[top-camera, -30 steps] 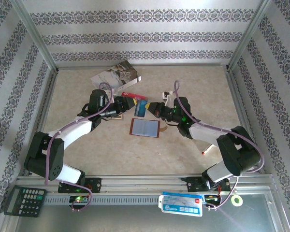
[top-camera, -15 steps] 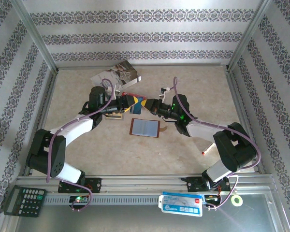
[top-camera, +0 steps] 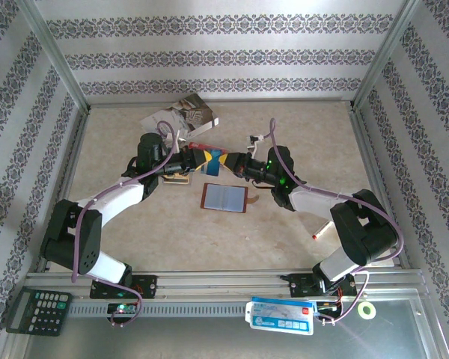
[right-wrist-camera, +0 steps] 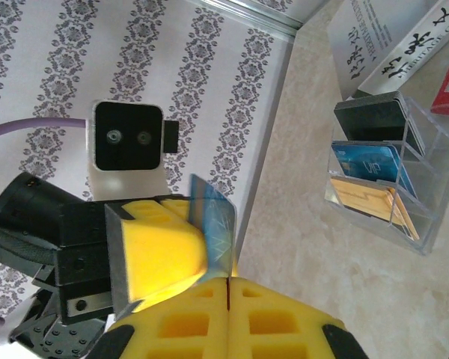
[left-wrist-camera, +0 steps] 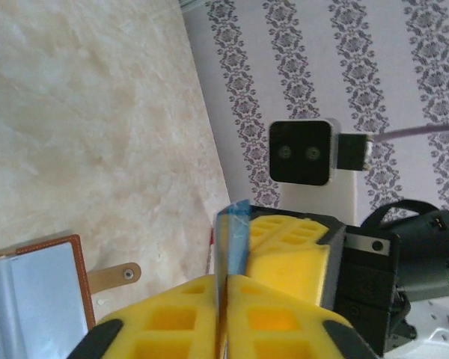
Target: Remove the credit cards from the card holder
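Note:
A blue credit card point(top-camera: 215, 165) hangs above the table between both grippers. My left gripper point(top-camera: 207, 159) is shut on one end and my right gripper point(top-camera: 229, 161) is shut on the other. In the left wrist view the credit card point(left-wrist-camera: 236, 239) stands edge-on, pinched between my left gripper's point(left-wrist-camera: 224, 288) yellow pads. The right wrist view has the credit card point(right-wrist-camera: 218, 224) rising from my shut right gripper point(right-wrist-camera: 229, 288). The brown card holder point(top-camera: 224, 197) lies open and flat just below them, grey-blue lining up; its edge and tab point(left-wrist-camera: 112, 277) appear in the left wrist view.
A clear stand point(right-wrist-camera: 382, 179) holding dark, blue and tan cards sits by the left arm point(top-camera: 178, 178). A white-grey booklet point(top-camera: 179, 116) lies at the back. A calculator point(top-camera: 37, 310), a blue-white packet point(top-camera: 280, 315) and a green ring point(top-camera: 367, 310) rest on the near rail.
My right gripper lifted the blue card from beside the holder toward the left gripper. The left gripper, open a second ago, has shut on the card's free end.

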`<act>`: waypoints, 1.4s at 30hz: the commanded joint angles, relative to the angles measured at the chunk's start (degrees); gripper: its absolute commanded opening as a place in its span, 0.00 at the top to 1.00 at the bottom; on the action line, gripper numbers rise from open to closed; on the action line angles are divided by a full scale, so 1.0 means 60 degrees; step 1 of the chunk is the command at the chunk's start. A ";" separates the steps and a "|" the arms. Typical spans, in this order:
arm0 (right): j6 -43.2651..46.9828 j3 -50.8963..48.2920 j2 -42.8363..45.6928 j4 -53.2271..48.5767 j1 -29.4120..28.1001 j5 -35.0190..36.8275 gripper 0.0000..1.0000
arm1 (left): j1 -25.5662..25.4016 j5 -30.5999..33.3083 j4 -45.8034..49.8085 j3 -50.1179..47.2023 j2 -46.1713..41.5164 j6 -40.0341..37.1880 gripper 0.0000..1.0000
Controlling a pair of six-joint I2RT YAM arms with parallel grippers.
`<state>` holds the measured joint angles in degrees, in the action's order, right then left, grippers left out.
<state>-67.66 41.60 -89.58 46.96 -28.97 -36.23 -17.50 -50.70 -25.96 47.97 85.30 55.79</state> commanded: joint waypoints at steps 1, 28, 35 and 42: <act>-0.0045 0.0012 -0.0066 0.0657 -0.0024 -0.0189 0.93 | 0.0071 0.0160 -0.0388 0.0129 -0.0100 0.0059 1.00; -0.0713 0.0230 -0.0815 0.1004 -0.0539 0.0358 0.62 | 0.0514 0.1861 -0.1138 -0.0419 -0.0768 0.1095 1.00; -0.0421 0.0930 -0.0961 0.0853 -0.0796 -0.0028 0.62 | 0.0518 0.1623 -0.1195 -0.0362 -0.0691 0.1105 1.00; -0.0576 0.1181 -0.1183 0.0889 -0.0753 0.0004 0.71 | 0.0528 0.1580 -0.1227 -0.0349 -0.0653 0.1190 1.00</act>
<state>-71.72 47.16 -95.55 50.57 -33.52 -35.55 -14.87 -40.25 -30.04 45.76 82.08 62.24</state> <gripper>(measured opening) 0.297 0.046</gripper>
